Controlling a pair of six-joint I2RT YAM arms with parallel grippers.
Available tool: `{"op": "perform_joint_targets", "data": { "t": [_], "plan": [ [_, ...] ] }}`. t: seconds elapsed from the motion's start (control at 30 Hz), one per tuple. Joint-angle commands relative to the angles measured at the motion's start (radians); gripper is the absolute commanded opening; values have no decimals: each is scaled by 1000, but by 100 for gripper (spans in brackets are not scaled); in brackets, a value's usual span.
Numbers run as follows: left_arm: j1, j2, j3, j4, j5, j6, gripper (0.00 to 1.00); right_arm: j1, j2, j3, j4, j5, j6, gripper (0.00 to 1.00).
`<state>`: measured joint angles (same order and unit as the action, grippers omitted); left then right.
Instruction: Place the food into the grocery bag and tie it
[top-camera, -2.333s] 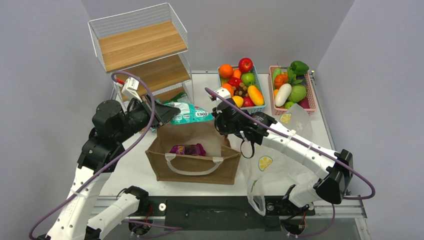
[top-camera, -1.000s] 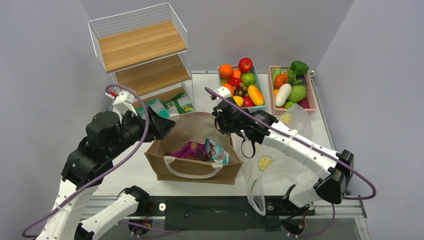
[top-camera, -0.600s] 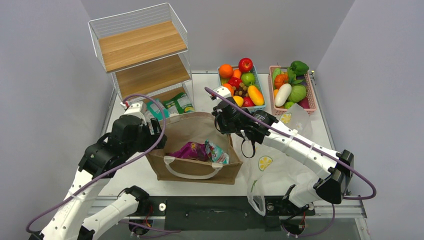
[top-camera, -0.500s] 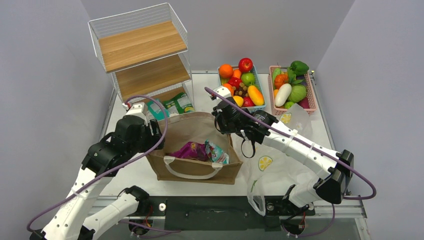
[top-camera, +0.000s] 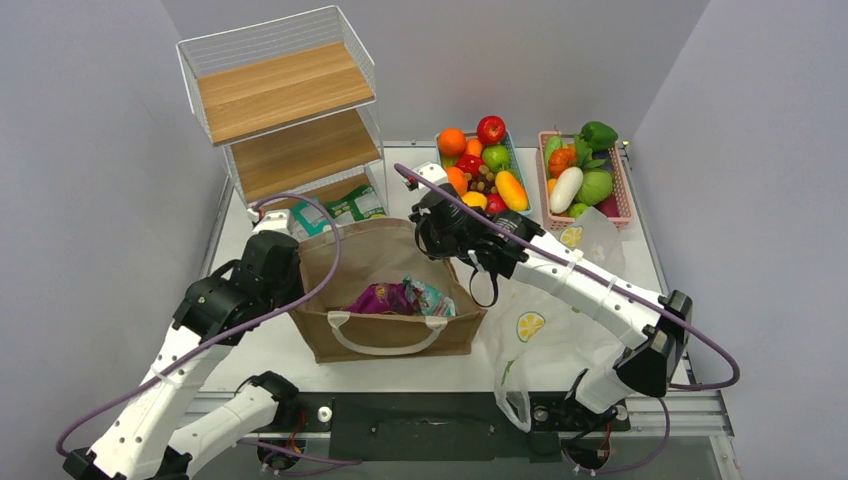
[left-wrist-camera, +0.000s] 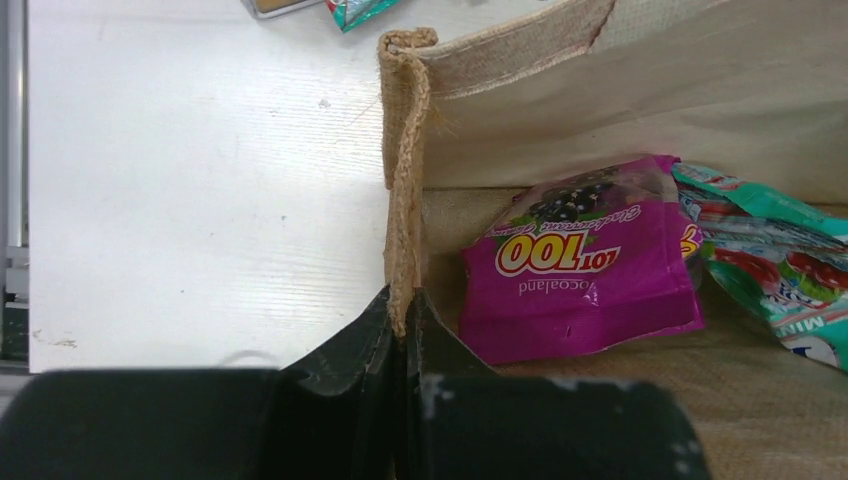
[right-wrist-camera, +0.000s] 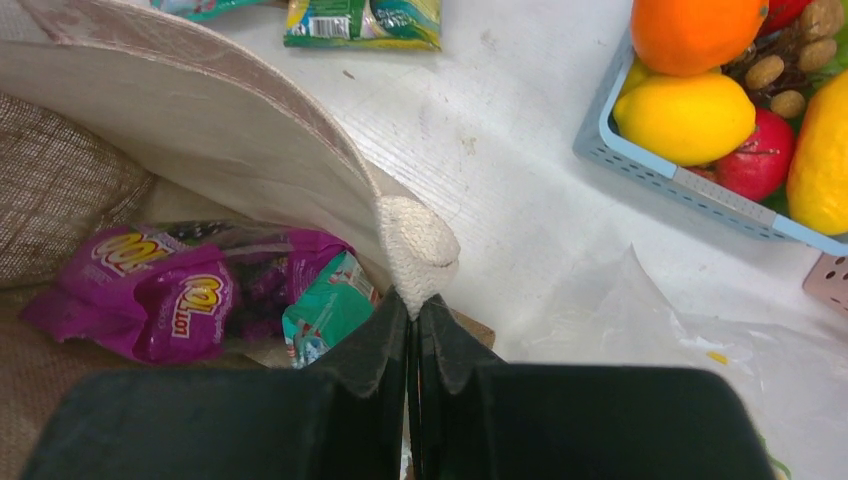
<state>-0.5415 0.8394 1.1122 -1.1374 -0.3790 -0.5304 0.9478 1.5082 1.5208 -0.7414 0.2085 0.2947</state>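
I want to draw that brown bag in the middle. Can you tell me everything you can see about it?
The brown bag is rough woven cloth, like burlap, with a paler lining and a white handle loop on its front. It stands upright and wide open on the white table. The left gripper is shut on its left rim, the right gripper on its right rim. A purple packet and a teal packet lie on its floor.

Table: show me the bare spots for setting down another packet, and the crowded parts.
Bare table lies left of the burlap bag, in a strip between that bag and the near edge, and between wire rack and blue basket. Crowded: the right side, covered by the lemon-print plastic bag and pink basket.
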Motion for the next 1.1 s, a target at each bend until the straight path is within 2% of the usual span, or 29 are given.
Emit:
{"op": "perform_joint_targets", "data": {
  "t": [0.0, 0.17, 0.2, 0.23, 0.3, 0.37, 0.43, 0.6, 0.77, 0.93, 1.07],
  "plan": [
    [-2, -34, 106, -86, -86, -3, 0, 23, 40, 119, 61, 14, -16, 0],
    [-2, -53, 129, -139, -65, -36, 0, 41, 111, 196, 61, 9, -23, 0],
    [-2, -55, 131, -148, -59, -37, 3, 44, 118, 201, 62, 7, -23, 0],
    [-2, -59, 139, -153, -50, -39, 7, 45, 129, 207, 62, 6, -24, 0],
    [-1, -59, 157, -172, -40, -35, 34, 47, 142, 212, 64, -4, -29, 0],
    [-2, -54, 187, -183, -36, -21, 50, 51, 150, 215, 63, -17, -42, 0],
    [-2, -44, 225, -178, -26, 1, 59, 55, 150, 215, 68, -32, -64, 0],
    [-2, 8, 327, -120, 8, 96, 64, 63, 146, 214, 88, -105, -127, 0],
    [-2, 74, 407, -20, 29, 260, 66, 73, 134, 212, 109, -133, -150, 0],
    [0, 115, 379, 111, 115, 429, 69, 74, 100, 182, 131, -145, -158, 0],
    [11, 143, 342, 219, 181, 501, 72, 74, 79, 151, 159, -155, -165, 0]
  ]
}}
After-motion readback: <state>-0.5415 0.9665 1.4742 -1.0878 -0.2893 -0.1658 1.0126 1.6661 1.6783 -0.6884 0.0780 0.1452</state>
